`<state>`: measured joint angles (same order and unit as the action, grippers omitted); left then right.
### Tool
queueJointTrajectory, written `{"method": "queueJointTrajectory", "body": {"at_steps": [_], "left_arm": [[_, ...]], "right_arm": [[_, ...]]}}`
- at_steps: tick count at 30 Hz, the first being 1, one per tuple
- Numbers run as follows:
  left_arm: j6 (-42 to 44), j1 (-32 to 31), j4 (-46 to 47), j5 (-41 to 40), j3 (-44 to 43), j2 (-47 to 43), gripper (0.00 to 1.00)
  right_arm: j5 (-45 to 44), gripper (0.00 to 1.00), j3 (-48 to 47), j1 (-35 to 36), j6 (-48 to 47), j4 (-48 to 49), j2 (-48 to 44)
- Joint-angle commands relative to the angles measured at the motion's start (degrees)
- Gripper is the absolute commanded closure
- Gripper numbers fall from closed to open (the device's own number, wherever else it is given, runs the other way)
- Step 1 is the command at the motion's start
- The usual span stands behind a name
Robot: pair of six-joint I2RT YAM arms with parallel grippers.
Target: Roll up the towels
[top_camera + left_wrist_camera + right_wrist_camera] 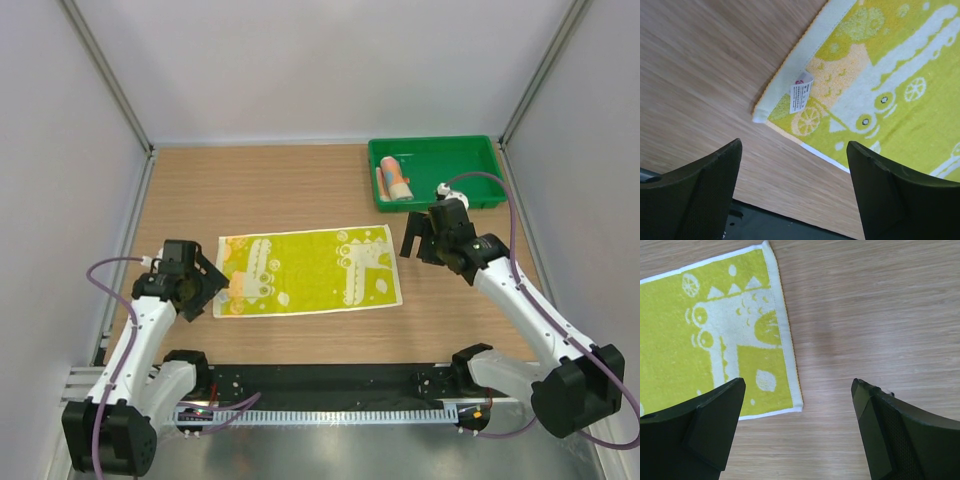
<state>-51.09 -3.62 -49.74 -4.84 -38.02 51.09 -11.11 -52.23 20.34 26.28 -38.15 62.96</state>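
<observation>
A small rolled-up towel, pink-orange and light blue [397,180], lies in the green plastic tray [430,142] at the upper right of the top view. That one looks done. The yellow cloth towel with white shapes [310,270] lies flat in the middle, not rolled yet. The left gripper [218,285] at its left edge and the right gripper [416,242] near its right edge are both wide open and hold nothing.

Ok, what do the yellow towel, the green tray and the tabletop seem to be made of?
Yellow towel: soft terry-like cloth, matte, with fuzzy nap, a hemmed edge and a sewn label. Green tray: probably moulded plastic, smooth and evenly coloured with rounded walls. Tabletop: wood or wood-look laminate, matte, streaked with grain; which one cannot be told.
</observation>
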Motion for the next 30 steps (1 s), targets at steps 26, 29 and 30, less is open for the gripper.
{"method": "queueJointTrajectory", "body": {"at_steps": [26,29,30], "left_arm": [[-8.8,0.3,11.0,-5.8,10.9,8.2,0.52],[-8.5,0.3,12.0,-6.0,11.6,7.8,0.53],[-8.4,0.3,12.1,-6.1,11.6,7.9,0.54]], "right_arm": [[3.3,0.07,-2.3,0.0,-2.1,1.4,3.0],[3.2,0.07,-2.3,0.0,-1.9,1.7,3.6],[3.2,0.07,-2.1,0.0,-1.9,1.7,3.7]]}}
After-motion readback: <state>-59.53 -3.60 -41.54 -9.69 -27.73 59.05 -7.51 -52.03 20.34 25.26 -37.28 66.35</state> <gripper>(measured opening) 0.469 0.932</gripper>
